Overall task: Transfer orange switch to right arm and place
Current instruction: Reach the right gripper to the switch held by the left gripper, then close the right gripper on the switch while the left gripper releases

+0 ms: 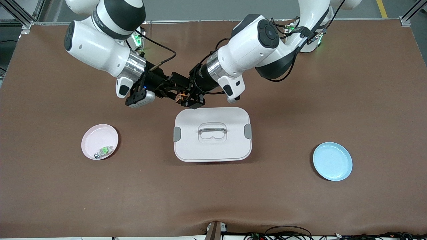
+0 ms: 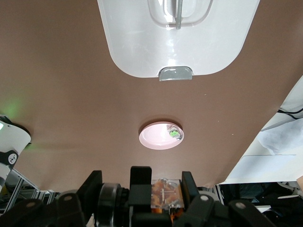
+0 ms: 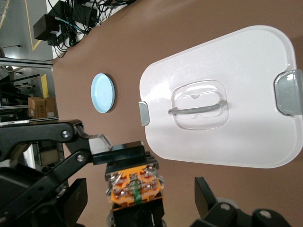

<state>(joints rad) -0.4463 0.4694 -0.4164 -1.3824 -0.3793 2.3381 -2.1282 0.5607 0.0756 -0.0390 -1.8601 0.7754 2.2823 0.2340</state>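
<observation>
The orange switch (image 1: 180,97) is held up in the air, clamped between the fingers (image 2: 140,182) of the left gripper (image 1: 186,97), over the brown table (image 1: 333,100) just past the edge of the white lidded box (image 1: 212,134); the right gripper (image 1: 173,90) is met with it there, its fingers (image 3: 206,194) spread wide on either side of the switch, seemingly not yet touching it; a pink plate (image 1: 99,141) carrying a green-and-white part (image 1: 105,150) is seen toward the right arm's end, a blue plate (image 1: 332,161) toward the left arm's end.
</observation>
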